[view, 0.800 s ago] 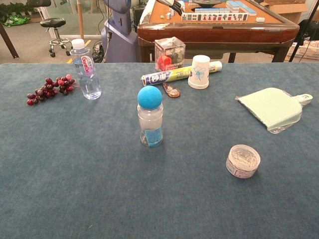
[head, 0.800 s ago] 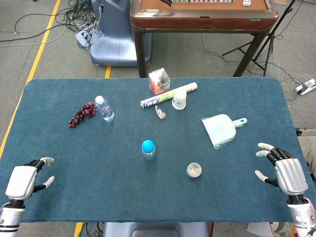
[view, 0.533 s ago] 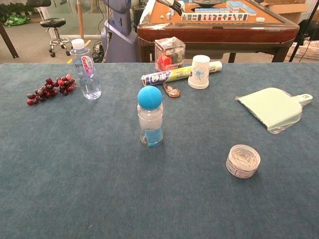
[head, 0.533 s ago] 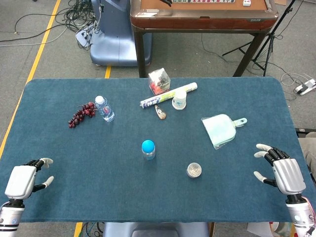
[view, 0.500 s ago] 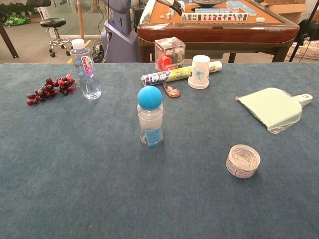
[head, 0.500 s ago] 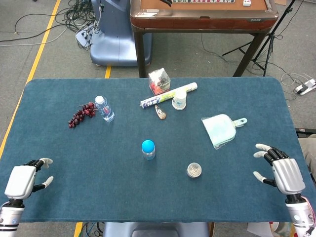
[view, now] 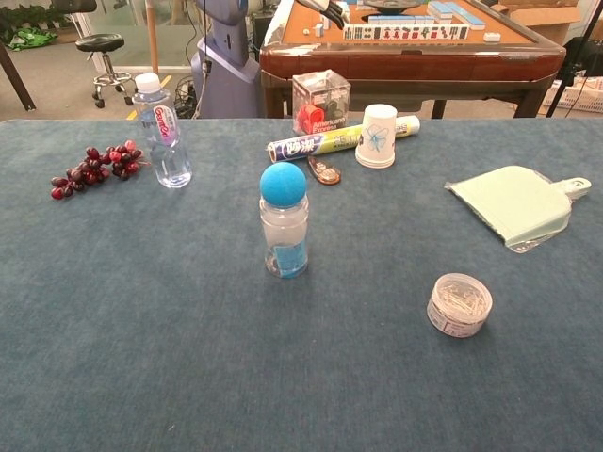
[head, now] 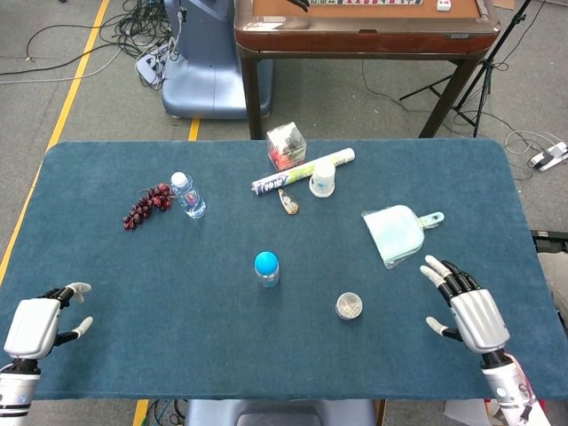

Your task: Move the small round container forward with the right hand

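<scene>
Only from the head view, right hand (head: pixel 472 312) fingers wide, small round container (head: pixel 349 306) apart

I see the small round container (head: pixel 349 306) sitting flat and upright on the blue table cloth, toward my near right. It is a low, clear plastic tub (view: pixel 459 304) with a see-through lid, and thin silvery bits show inside, too small to name. Nothing touches it; bare cloth surrounds it on every side.
</scene>
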You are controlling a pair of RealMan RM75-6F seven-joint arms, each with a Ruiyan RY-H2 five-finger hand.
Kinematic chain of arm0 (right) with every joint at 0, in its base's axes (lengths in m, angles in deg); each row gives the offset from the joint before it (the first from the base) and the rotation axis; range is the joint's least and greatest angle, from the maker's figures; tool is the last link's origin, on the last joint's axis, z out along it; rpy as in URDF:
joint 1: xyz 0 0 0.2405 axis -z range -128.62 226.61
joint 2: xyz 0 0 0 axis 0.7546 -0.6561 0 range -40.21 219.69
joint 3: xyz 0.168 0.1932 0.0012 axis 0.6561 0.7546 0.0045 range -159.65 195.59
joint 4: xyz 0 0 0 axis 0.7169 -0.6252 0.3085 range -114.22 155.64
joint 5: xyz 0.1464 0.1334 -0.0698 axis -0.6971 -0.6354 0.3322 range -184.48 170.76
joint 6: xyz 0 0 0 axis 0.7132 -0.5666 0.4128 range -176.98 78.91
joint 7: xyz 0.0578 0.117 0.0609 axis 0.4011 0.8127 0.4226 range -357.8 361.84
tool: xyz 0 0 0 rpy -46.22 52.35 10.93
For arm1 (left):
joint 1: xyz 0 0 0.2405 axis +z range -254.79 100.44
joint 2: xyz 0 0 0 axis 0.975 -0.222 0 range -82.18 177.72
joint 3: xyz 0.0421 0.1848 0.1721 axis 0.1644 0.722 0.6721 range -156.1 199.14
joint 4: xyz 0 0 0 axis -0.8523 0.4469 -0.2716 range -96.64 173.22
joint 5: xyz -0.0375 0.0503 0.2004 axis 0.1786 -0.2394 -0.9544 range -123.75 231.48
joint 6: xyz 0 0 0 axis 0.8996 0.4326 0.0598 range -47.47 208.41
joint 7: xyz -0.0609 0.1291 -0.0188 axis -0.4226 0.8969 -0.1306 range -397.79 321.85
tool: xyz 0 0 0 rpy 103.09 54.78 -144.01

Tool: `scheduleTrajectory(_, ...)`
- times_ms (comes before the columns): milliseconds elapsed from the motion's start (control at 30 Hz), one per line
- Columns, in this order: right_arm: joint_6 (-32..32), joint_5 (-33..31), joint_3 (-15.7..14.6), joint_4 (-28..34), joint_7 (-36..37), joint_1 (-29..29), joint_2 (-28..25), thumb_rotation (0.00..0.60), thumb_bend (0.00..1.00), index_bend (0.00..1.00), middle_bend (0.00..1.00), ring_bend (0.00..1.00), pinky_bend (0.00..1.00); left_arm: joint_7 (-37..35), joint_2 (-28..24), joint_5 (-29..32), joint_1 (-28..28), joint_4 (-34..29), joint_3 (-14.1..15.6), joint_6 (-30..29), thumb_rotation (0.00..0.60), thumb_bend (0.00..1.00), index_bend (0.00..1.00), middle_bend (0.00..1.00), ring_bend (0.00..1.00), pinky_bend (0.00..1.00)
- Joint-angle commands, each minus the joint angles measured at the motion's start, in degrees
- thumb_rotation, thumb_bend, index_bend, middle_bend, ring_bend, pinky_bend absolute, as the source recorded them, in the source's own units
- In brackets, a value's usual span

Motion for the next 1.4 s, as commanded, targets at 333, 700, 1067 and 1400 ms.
scheduleTrajectory(333,7.86,0.54,0.45,-0.94,-6.48,-5.6,7.4,0.6,0.0,0.04,0.0,0.0,0.16,-0.49,-0.13,0.81,-0.11,0.37,-0.28,0.51,0.6,0.23,0.35,0.49,0.51,0.67)
scheduleTrajectory(700,11.78,-0.33,0.31,-2.32,-9.37,-8.4,11.98,0.6,0.0,0.04,0.0,0.0,0.15,-1.53,-0.02,1.18,-0.07,1.1,-0.54,0.39,0.6,0.23,0.36,0.49,0.51,0.67)
scheduleTrajectory(1067,14.92,-2.14,0.49,-3.9,-10.56,-10.64,15.88,0.6,0.0,0.04,0.0,0.0,0.14,-2.03,-0.04,2.16,-0.04,1.54,-0.99,0.68,0.6,0.23,0.36,0.49,0.51,0.67)
scheduleTrajectory(1400,15.67,-2.92,0.77,-6.85,-9.47,-12.24,19.46,0.6,0.0,0.04,0.0,0.0,0.14,-2.66,-0.31,2.67,0.17,1.72,-1.3,0.46,0.6,0.23,0.41,0.49,0.51,0.67)
